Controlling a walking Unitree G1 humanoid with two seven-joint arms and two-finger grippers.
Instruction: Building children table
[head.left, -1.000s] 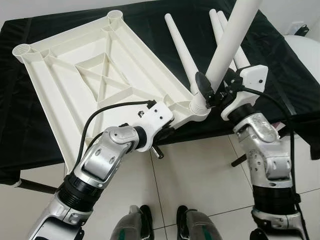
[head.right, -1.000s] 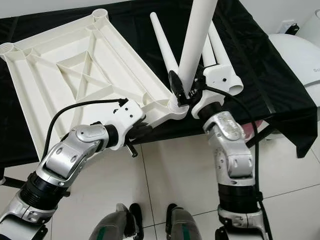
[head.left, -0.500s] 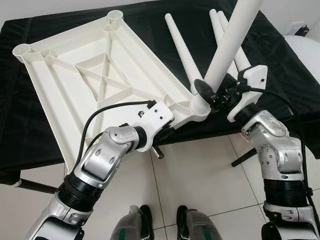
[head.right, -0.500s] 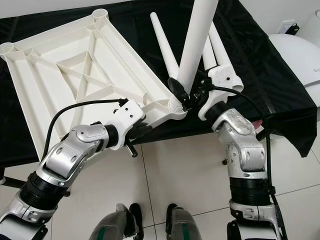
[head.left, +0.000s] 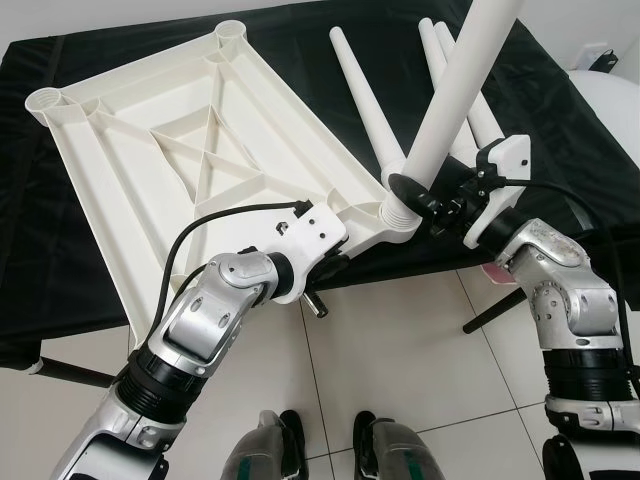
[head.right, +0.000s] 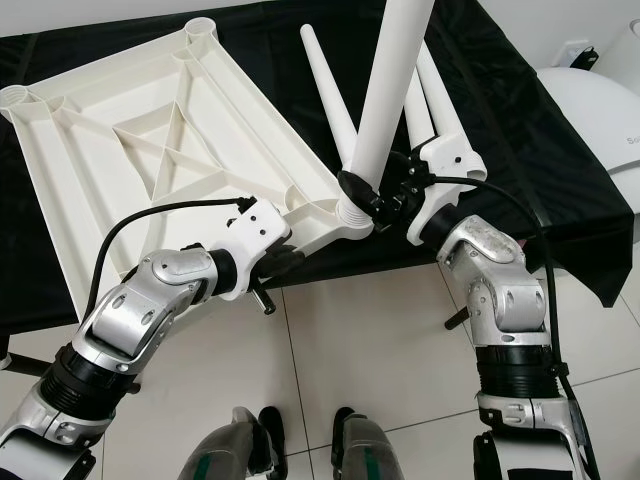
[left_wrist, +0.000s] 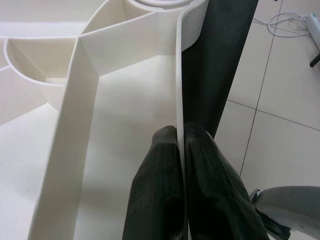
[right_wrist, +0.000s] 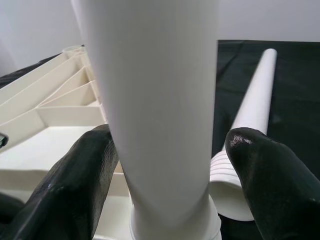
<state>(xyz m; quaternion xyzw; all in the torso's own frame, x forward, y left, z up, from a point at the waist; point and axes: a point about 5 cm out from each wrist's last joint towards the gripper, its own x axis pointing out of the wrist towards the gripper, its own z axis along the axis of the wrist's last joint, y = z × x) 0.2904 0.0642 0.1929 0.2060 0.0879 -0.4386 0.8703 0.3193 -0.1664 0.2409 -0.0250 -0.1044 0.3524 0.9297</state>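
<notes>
The white plastic tabletop (head.left: 190, 150) lies upside down on the black-covered table (head.left: 40, 240), ribs up. One white leg (head.left: 455, 90) stands tilted in the socket (head.left: 398, 212) at the tabletop's near right corner. My right gripper (head.left: 420, 195) is open around this leg just above the socket. In the right wrist view one finger (right_wrist: 85, 185) touches the leg (right_wrist: 160, 100) and the other finger (right_wrist: 265, 175) stands apart from it. My left gripper (left_wrist: 180, 132) is shut on the tabletop's near rim (left_wrist: 179, 75), beside that corner. Three loose legs (head.right: 330, 95) lie on the cloth behind.
A white rounded object (head.left: 615, 110) stands at the right, past the table's edge. Tiled floor (head.left: 400, 340) lies below the near edge, with my feet (head.left: 330, 450) on it. A dark table leg (head.left: 490, 315) slants down near my right arm. A cable (left_wrist: 285, 22) lies on the floor.
My right wrist has turned about the standing leg and its elbow has swung out to the right; the fingers sit lower, near the socket. The left arm and the tabletop are unchanged.
</notes>
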